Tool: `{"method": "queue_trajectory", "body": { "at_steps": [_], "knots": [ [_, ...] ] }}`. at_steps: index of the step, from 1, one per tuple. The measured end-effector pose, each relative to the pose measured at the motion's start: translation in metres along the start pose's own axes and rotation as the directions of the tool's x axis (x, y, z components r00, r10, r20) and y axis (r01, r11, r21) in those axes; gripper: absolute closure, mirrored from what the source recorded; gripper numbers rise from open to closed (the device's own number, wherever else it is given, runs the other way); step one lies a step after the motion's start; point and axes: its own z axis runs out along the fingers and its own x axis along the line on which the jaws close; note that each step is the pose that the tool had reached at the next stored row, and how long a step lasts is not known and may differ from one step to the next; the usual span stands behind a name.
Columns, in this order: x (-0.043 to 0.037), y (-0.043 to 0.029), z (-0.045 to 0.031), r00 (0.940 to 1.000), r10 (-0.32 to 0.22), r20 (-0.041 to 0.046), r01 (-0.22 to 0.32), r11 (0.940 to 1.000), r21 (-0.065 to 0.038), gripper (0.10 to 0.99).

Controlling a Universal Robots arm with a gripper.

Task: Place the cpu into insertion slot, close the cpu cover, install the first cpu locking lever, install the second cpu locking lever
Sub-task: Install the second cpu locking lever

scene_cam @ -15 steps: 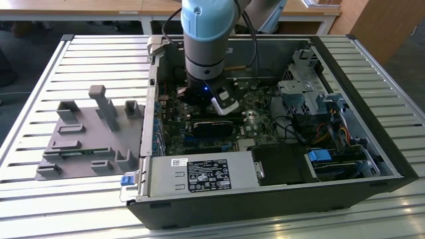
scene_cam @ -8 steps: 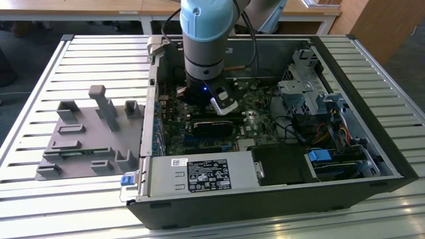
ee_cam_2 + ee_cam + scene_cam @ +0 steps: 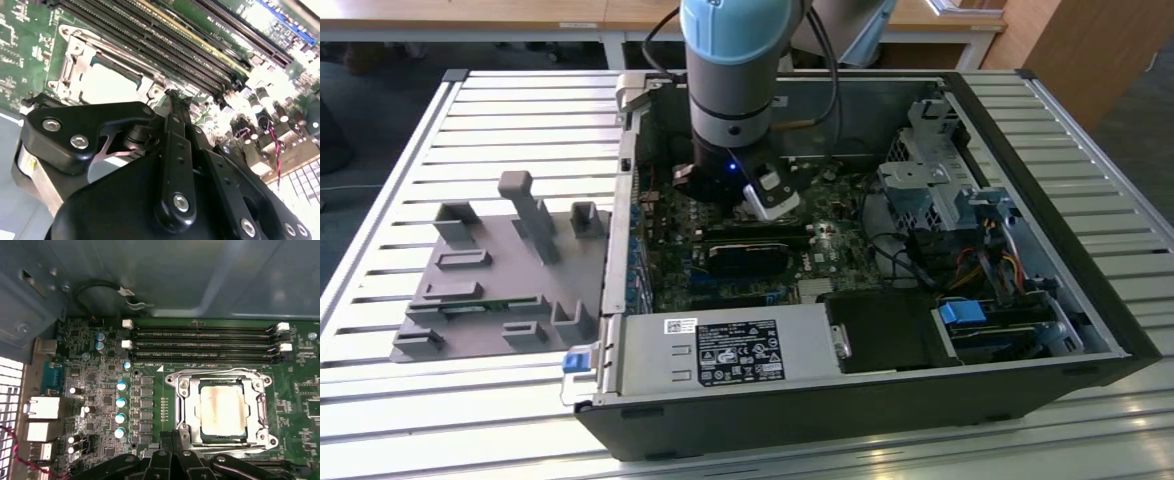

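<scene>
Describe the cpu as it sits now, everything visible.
The cpu is a flat square chip with a dull silver-grey metal top, smudged tan across the middle. In both wrist views it lies flat in the insertion slot, with the silver cpu cover closed down around it so its top shows through the cover's square hole. The frame overlaps its edges. The end effector hangs just beside the socket, not touching the chip. Long black memory slots run parallel alongside.
</scene>
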Motion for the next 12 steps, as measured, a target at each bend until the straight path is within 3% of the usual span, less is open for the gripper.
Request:
{"method": "queue_trajectory", "body": {
  "at_steps": [8, 12],
  "knots": [
    [-0.0002, 0.0024, -0.0108, 1.0000, 0.000, 0.0001, 0.000, 1.0000, 0.000, 0.969],
    [-0.0002, 0.0027, -0.0115, 1.0000, 0.000, 0.0002, 0.000, 1.0000, 0.000, 0.969]
  ]
}}
